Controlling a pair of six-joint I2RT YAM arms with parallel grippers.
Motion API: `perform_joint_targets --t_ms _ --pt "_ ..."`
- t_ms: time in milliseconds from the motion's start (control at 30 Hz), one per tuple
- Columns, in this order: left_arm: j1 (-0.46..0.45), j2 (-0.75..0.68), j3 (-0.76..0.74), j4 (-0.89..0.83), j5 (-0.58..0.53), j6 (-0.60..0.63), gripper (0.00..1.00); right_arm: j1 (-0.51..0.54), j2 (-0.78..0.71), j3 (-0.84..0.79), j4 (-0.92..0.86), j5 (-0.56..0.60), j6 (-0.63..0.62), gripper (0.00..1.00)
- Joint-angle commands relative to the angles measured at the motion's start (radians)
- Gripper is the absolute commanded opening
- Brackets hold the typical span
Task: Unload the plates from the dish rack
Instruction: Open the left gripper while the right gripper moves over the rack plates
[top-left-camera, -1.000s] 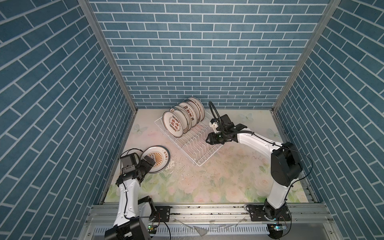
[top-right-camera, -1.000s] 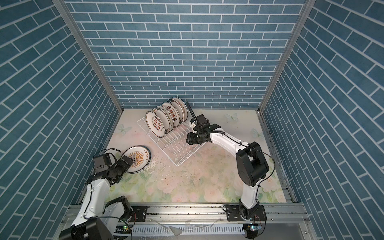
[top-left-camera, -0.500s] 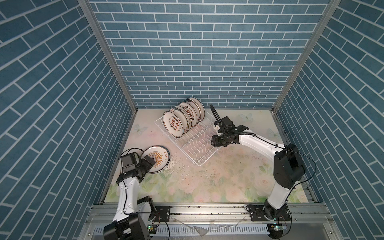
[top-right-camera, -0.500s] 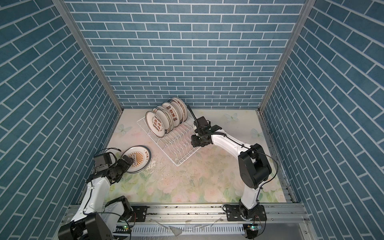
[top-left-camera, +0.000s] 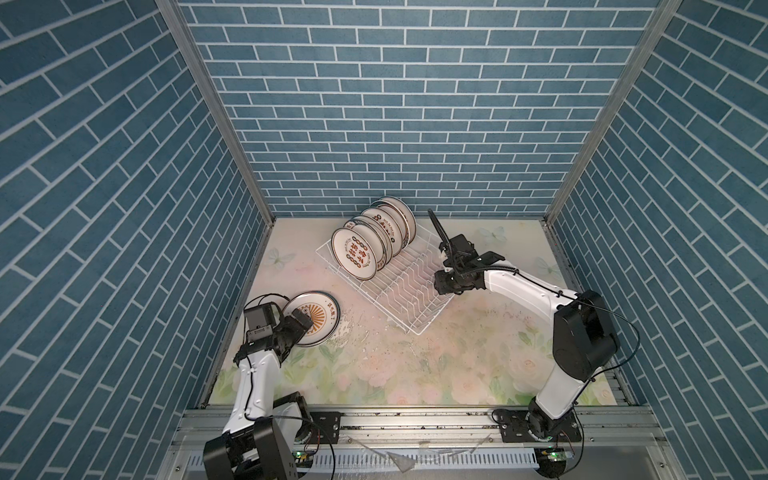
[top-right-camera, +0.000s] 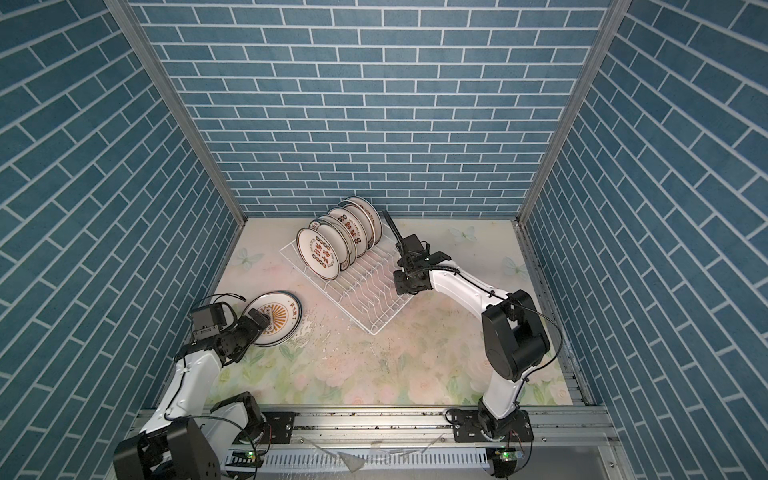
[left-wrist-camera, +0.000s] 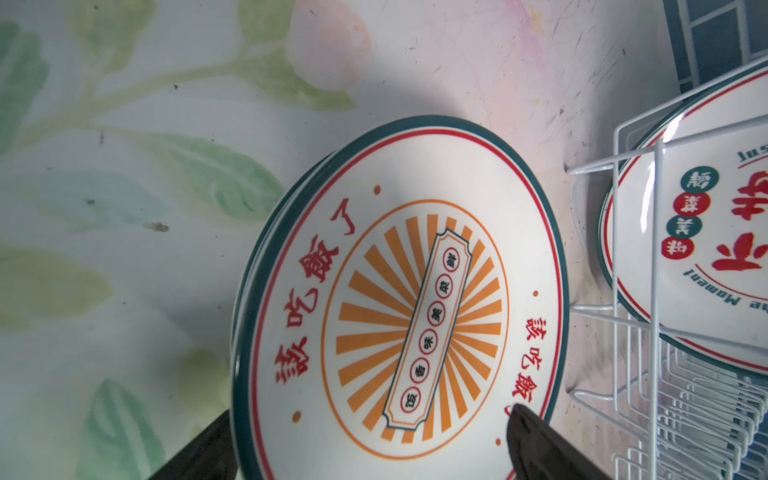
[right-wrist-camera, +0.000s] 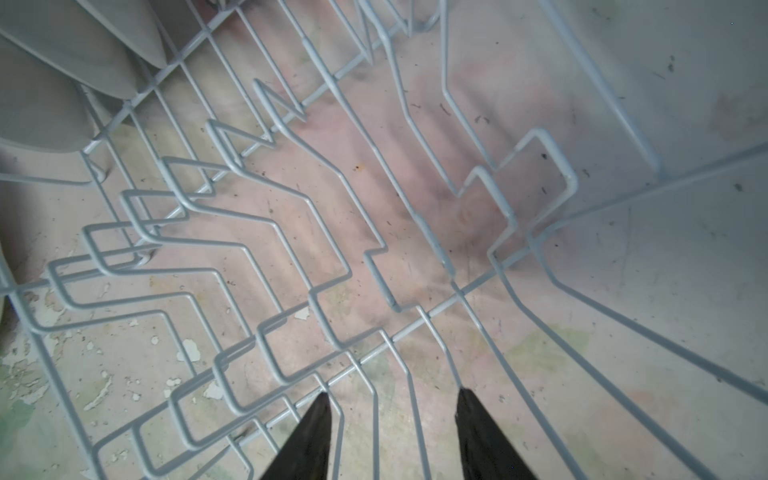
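Several plates (top-left-camera: 374, 245) (top-right-camera: 338, 241) stand on edge at the far end of the white wire dish rack (top-left-camera: 411, 299) (top-right-camera: 370, 299). Their plain backs (right-wrist-camera: 62, 62) show in the right wrist view. A sunburst plate (top-left-camera: 318, 311) (top-right-camera: 276, 316) (left-wrist-camera: 415, 311) lies face up on another plate on the table at the left. My left gripper (top-left-camera: 305, 326) (top-right-camera: 259, 322) (left-wrist-camera: 370, 411) is open, its fingers astride that plate's near rim. My right gripper (top-left-camera: 442, 286) (top-right-camera: 403, 286) (right-wrist-camera: 392, 392) hangs open over the rack's bare divider wires (right-wrist-camera: 291, 232), clamping nothing.
The rack sits diagonally on the flower-printed table (top-left-camera: 415, 374), its near corner (top-left-camera: 413, 332) pointing to the front. Blue brick walls close the left, right and back. A metal rail (top-left-camera: 415, 419) runs along the front edge.
My right gripper has slid to the right and nearer over the rack's empty half, and the rack seems to have shifted slightly the same way. The left gripper has stayed at the stacked plate.
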Motion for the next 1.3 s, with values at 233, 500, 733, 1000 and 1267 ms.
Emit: perform_joint_targets --t_ms 233,500,733,1000,1267 --pt "-0.043 -0.002 0.035 0.019 0.013 -0.002 0.99 -0.148 -0.044 -0.167 -0.17 0.122 0.036 0.5" --pt "-0.055 0.03 0.037 0.042 0.019 -0.004 0.99 -0.179 -0.091 -0.167 -0.143 0.082 0.029 0.5" --pt "-0.063 0.039 0.049 0.037 0.016 0.0 1.0 -0.179 -0.202 -0.127 -0.078 0.031 0.021 0.5" --pt "-0.063 0.061 0.052 0.056 0.005 0.005 0.99 -0.168 -0.304 -0.133 0.08 -0.14 -0.019 0.5" --pt "-0.064 0.101 0.048 0.073 -0.015 0.009 0.99 -0.017 -0.237 -0.001 0.041 -0.096 -0.102 0.5"
